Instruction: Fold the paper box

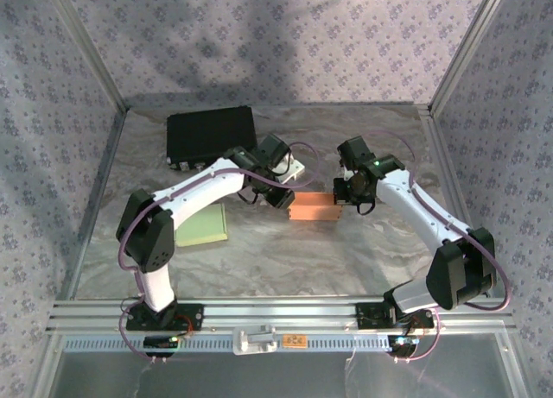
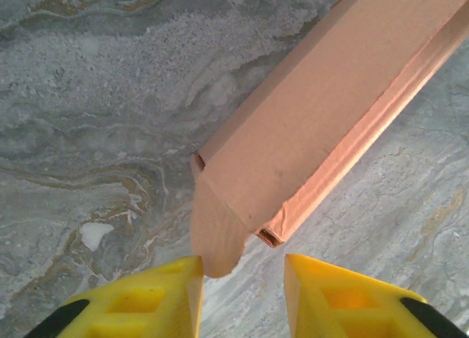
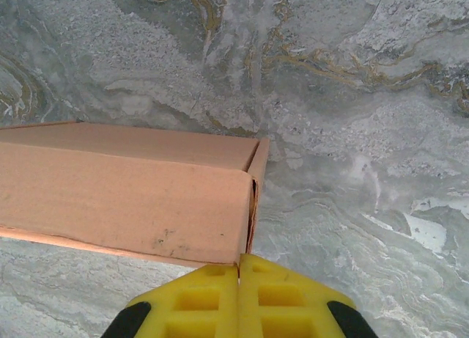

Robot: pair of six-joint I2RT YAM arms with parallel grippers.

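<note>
1. The salmon-orange cardboard box (image 1: 313, 208) lies flat near the centre of the grey marble-patterned tabletop (image 1: 346, 260), between the two grippers.

2. I read the left gripper (image 1: 278, 197) at the box's left end. In the left wrist view its yellow fingers (image 2: 165, 298) stand apart. A rounded end flap (image 2: 216, 232) hangs from the box end into the gap, its tip just beside the finger on the left of that view. Nothing is clamped.

3. The right gripper (image 1: 343, 193) sits at the box's right end. In the right wrist view its fingers are pressed fully together, with the tips touching the near corner of the box. I cannot tell whether any cardboard is pinched between them.

4. A black rectangular case (image 1: 212, 135) lies at the far left of the table. A pale green flat pad (image 1: 203, 225) lies beside the left arm, well apart from the box.
</note>
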